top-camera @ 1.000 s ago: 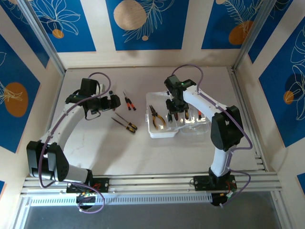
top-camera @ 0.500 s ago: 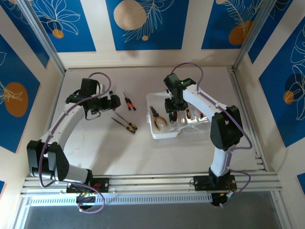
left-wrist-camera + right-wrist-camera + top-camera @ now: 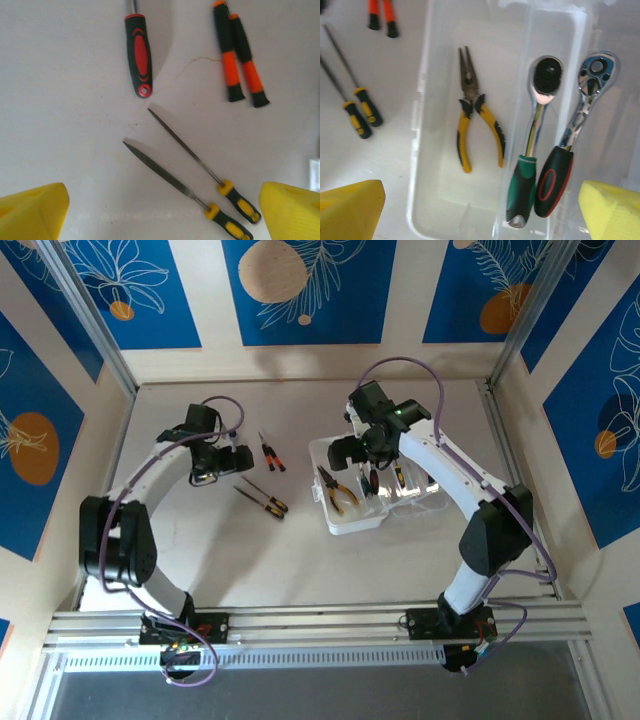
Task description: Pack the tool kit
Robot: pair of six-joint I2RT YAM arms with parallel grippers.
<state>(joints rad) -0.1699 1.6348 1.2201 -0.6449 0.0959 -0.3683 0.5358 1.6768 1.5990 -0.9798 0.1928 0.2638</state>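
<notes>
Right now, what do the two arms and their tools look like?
The left arm and right arm have white links, black joints and a looping purple cable each. The left tool and right tool are black-bodied; wrist views show blunt yellow fingers.

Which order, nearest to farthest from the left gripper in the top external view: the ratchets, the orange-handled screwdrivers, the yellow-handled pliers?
1. Orange-handled screwdrivers, on the table beside the left gripper.
2. Yellow-handled pliers, in the left side of the case.
3. Ratchets, further right in the case.
</notes>
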